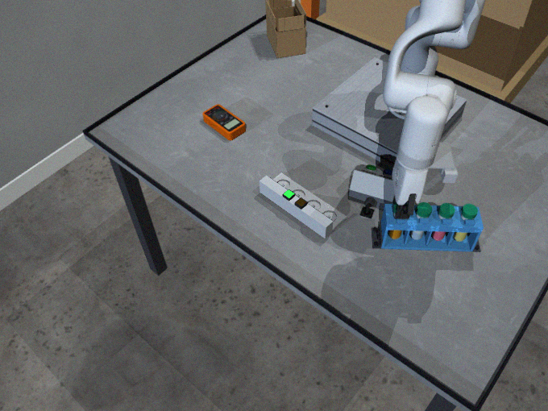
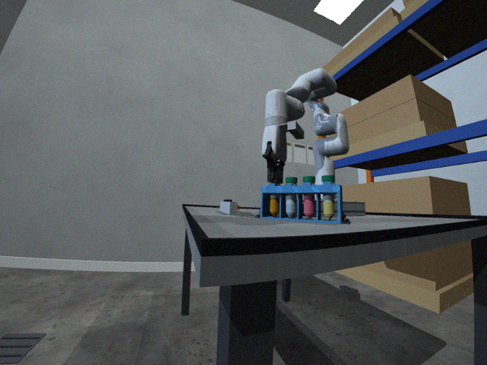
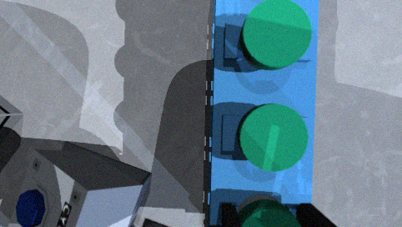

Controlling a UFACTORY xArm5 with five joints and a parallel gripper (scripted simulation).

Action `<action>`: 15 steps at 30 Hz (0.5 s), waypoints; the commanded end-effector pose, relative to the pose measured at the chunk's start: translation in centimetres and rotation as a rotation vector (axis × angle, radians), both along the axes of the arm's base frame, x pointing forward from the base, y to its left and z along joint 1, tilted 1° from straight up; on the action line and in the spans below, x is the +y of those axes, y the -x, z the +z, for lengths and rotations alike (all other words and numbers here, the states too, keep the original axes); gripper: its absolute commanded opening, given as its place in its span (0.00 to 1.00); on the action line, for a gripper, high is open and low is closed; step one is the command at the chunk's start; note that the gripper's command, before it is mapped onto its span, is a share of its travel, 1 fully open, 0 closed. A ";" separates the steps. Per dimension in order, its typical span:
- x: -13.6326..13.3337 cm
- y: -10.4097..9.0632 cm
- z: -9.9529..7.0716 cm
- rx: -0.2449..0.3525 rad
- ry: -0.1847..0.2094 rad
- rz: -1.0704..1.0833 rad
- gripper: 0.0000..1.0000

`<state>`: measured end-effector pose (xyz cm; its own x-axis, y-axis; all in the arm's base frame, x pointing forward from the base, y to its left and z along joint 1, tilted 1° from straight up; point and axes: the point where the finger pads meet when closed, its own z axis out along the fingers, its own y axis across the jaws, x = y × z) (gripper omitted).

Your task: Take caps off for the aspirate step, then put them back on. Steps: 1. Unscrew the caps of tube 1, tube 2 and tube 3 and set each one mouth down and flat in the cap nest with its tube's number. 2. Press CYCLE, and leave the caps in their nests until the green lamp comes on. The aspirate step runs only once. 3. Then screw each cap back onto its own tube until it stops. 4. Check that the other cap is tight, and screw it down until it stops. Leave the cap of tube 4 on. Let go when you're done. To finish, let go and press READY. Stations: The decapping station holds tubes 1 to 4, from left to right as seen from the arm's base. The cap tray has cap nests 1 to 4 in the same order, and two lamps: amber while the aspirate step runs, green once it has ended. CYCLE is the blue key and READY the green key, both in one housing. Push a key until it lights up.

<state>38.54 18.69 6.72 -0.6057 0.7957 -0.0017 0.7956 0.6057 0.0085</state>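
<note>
With the jaws [image 1: 404,209] pinching a green cap [image 3: 262,214] at the end of the blue decapping station [image 1: 429,238] nearest the key housing [image 1: 368,184], you are either screwing it back down or checking its tightness. This is the tube with the orange contents. Beside it, the three other caps [image 1: 446,209] sit on their tubes. On the cap tray [image 1: 297,205] the green lamp [image 1: 288,194] glows and the nests look bare, so recapping seems mostly done. Releasing and pressing READY remain.

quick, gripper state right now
Gripper: shut on the green cap of the end tube in the blue rack.
</note>
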 end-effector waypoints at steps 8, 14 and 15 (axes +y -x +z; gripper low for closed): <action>0.1 -0.1 0.1 0.005 -0.016 -0.223 0.00; 0.1 -0.1 0.1 0.005 -0.016 -0.272 0.00; 0.1 -0.1 0.1 0.005 -0.016 -0.272 0.00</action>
<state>38.53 18.68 6.71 -0.3965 0.9180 0.0004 0.9180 0.3965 0.0084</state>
